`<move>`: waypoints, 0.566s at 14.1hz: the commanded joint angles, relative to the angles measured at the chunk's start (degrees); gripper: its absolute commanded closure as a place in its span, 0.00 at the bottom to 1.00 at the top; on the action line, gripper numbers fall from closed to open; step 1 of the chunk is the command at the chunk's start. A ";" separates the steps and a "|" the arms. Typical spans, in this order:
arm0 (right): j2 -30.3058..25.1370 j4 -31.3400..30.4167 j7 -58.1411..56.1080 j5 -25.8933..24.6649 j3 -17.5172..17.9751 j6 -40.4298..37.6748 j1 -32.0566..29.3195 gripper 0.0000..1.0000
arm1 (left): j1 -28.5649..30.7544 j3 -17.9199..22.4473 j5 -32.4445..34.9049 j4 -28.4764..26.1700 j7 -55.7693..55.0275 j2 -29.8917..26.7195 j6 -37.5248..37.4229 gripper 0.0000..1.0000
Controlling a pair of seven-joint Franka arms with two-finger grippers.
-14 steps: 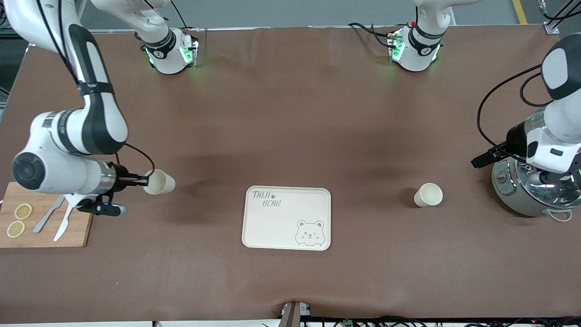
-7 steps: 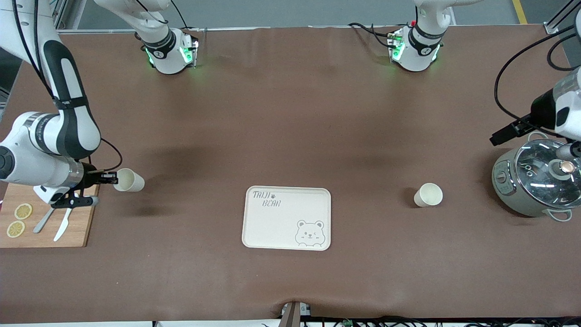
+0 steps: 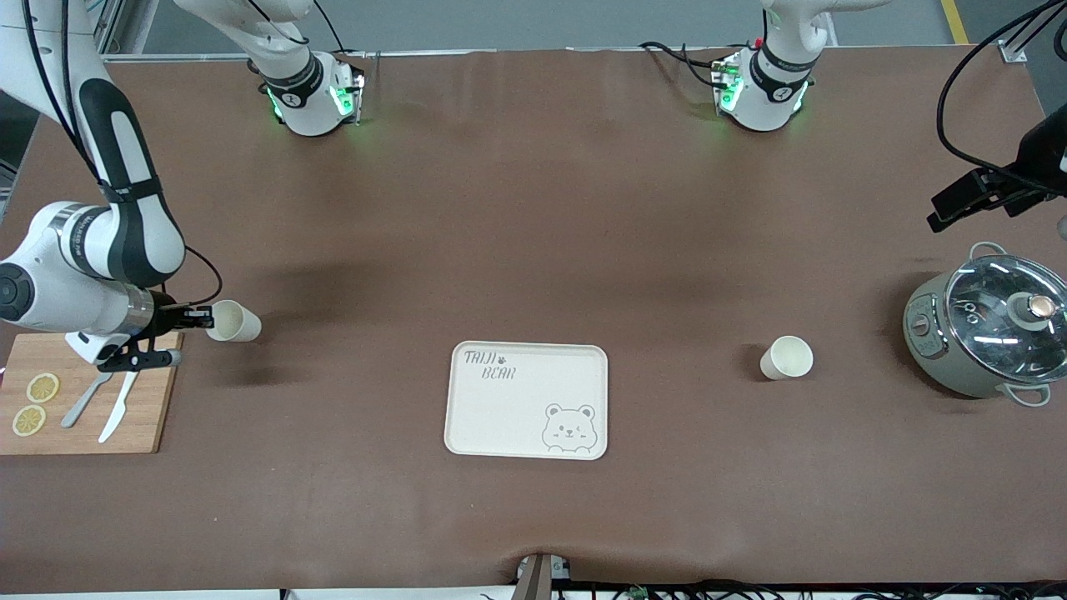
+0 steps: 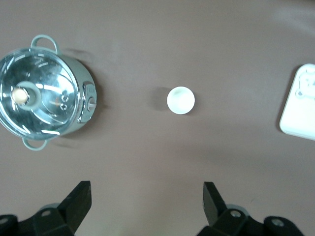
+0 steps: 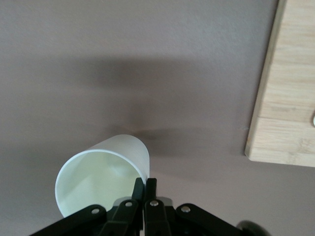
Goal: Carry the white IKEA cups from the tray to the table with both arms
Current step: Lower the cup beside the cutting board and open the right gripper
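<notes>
the brown tabletop (image 3: 533,250) carries a cream bear-print tray (image 3: 527,400) at its middle. a lidded pot (image 3: 984,337) sits at the left arm's end and a wooden cutting board (image 3: 83,400) at the right arm's end. the right end effector (image 3: 202,318) is clamped on one white cup's (image 3: 233,322) rim, holding it above the tabletop beside the board. the left end effector (image 4: 145,204) hangs with fingers wide apart over the tabletop, above the other white cup (image 3: 786,357), which stands upright between tray and pot.
</notes>
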 commanded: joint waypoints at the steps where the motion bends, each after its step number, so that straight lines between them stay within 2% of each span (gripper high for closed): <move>1: -1.80 -3.17 -0.81 -1.17 0.80 1.72 -1.37 1.00 | -0.19 1.04 0.48 0.28 3.39 -0.52 -1.08 0.00; 4: -1.62 -4.40 -0.72 -1.17 0.88 3.66 -1.37 0.98 | -0.19 1.04 0.39 0.37 3.39 -0.43 -1.08 0.00; 5: -1.53 -4.32 -0.72 -1.17 0.88 3.75 -1.29 0.80 | -0.19 1.04 0.39 0.28 3.39 -0.43 -1.08 0.00; 6: -1.44 -4.23 -0.72 -1.17 0.88 3.75 -1.29 0.75 | -0.19 0.95 0.39 0.28 3.39 -0.52 -1.26 0.00; 8: -1.44 -3.79 -0.02 -1.08 0.88 2.79 -1.20 0.00 | -0.10 1.04 0.30 0.19 3.48 -0.61 -1.44 0.00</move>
